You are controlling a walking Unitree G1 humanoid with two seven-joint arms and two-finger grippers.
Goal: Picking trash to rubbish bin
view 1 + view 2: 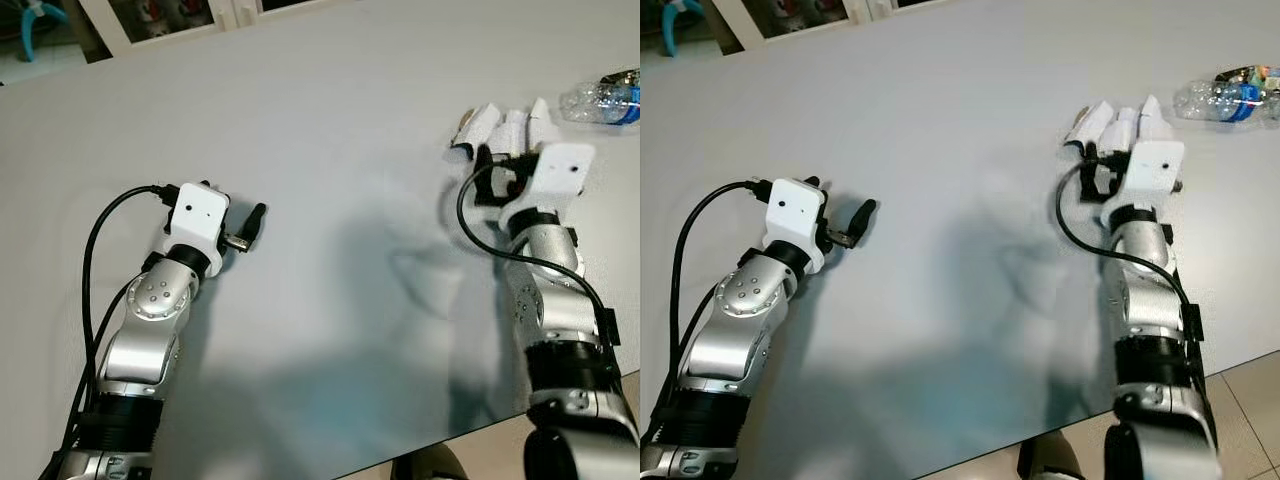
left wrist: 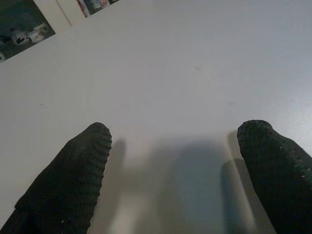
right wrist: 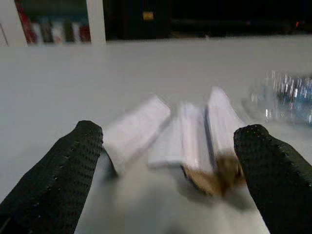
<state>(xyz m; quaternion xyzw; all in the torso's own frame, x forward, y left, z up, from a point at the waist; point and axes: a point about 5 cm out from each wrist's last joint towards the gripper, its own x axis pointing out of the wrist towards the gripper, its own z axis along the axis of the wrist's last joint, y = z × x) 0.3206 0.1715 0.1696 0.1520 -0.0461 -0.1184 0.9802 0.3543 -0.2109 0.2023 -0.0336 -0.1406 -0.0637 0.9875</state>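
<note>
Spanning view: pale grey table [image 1: 330, 150]; blurred shelving [image 3: 53, 22], possibly bookcase, beyond.

I see a pale grey-white surface [image 1: 330, 130], smooth & matte, w/ soft shadows across the near part. On it, far right: a cluster of white folded paper/card scraps [image 1: 500, 128], and just beyond, near the edge, a crushed clear plastic bottle [image 1: 600, 100] on its side.
</note>
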